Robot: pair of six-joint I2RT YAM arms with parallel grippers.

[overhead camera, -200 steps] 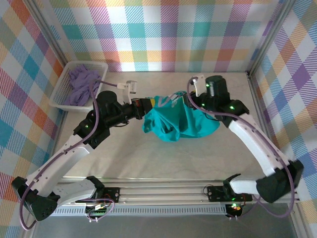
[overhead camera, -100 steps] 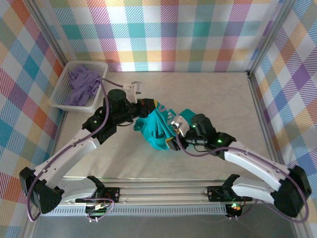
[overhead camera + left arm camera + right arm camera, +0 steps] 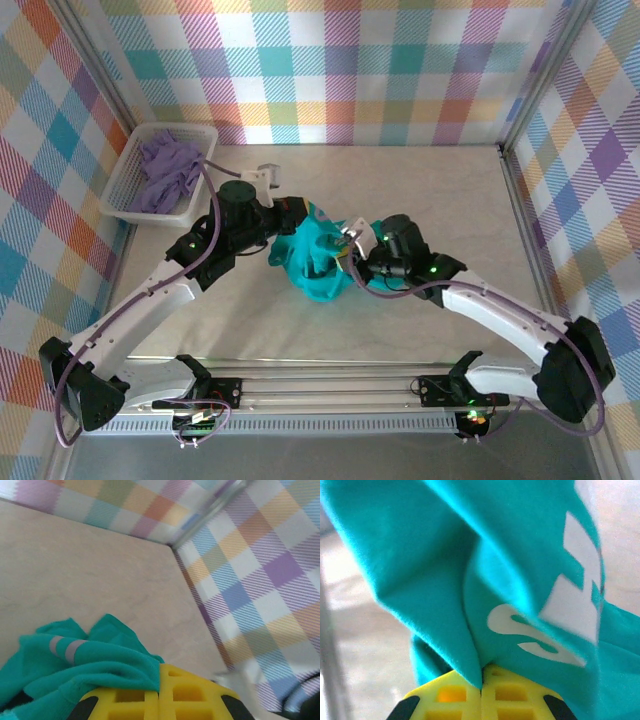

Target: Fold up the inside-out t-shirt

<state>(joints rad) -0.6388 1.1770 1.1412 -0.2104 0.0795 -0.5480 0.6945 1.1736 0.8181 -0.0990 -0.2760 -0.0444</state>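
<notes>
Teal-green cotton t-shirt (image 3: 322, 270) bunched, pinched by closed left gripper (image 3: 159, 694) and right gripper (image 3: 481, 687). White printed lettering (image 3: 576, 597) resolved at right wrist, unreadable from above.

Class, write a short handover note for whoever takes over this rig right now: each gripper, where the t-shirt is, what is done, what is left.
Left gripper: shut on the t-shirt, at the far-left side of the bunch.
Right gripper: shut on a fold of the t-shirt, beside the pale print.
T-shirt: bunched in a heap between the two grippers, near the middle of the table.
Done: both grips taken; no fold made yet.
Left: spread it flat, then fold it.
</notes>
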